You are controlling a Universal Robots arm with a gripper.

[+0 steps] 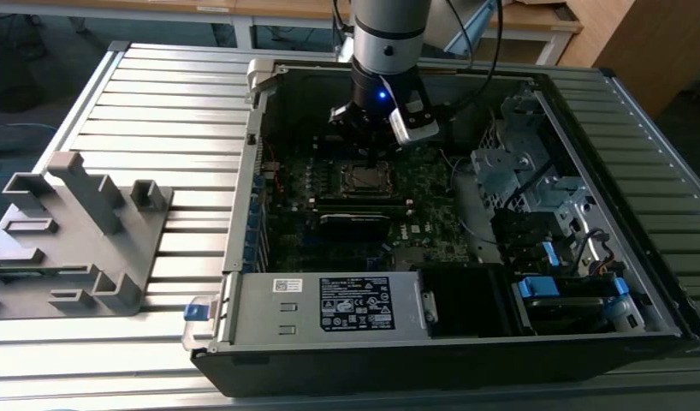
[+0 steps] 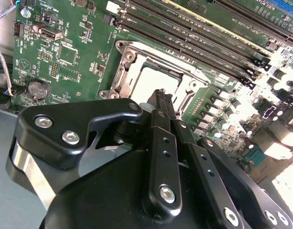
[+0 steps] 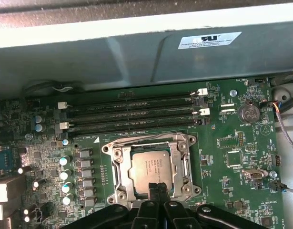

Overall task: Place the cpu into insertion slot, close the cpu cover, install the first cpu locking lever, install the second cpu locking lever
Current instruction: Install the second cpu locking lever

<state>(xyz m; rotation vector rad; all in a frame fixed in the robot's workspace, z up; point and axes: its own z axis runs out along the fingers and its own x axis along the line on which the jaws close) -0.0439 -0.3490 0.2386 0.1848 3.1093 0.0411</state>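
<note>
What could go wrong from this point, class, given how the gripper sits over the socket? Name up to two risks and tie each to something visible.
1. The gripper sits low at the edge of the cpu cover, with the cpu already seated; a skewed push could scrape the chip or bend the frame.
2. The memory slots run close beside the socket; a wide sweep might knock their latches.

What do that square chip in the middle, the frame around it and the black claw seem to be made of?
The chip looks like dull grey metal on top: matte, barely reflecting. The frame around it seems to be bare steel, shiny silver with bright glints. The claw looks like black-coated metal, perhaps hard plastic, with silver screw heads. The board beneath is glossy green, probably lacquered fibreglass.
</note>
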